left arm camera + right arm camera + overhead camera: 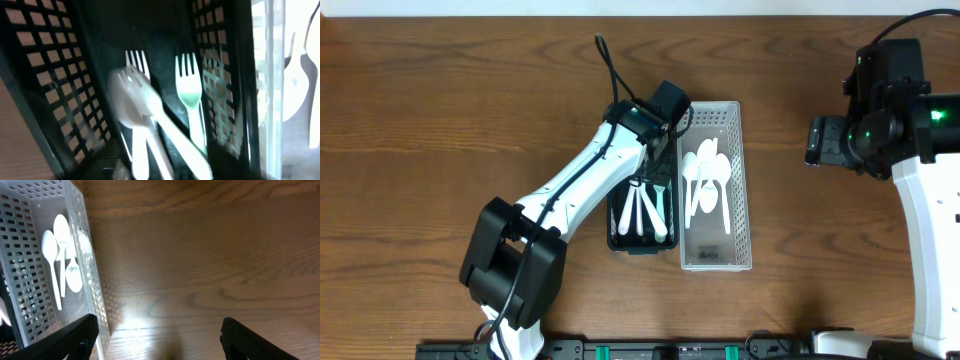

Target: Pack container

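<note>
A black mesh container (pixel 614 222) holds several white plastic forks (pixel 646 212). Beside it on the right stands a white perforated container (pixel 746 180) with white spoons (pixel 706 172). My left gripper (pixel 650 180) hangs over the top end of the black container, its fingers hidden by the wrist. The left wrist view looks down into the black container (pixel 60 85): two forks (pixel 189 95) lie flat and a blurred white utensil (pixel 132 102) lies across them, nearest the lens. My right gripper (pixel 159 325) is open over bare wood, to the right of the white container (pixel 87 270).
The two containers stand side by side, touching, in the middle of the wooden table (pixel 440 120). My right arm (pixel 880 110) sits at the far right edge. The left arm's base (pixel 556 349) is at the front left.
</note>
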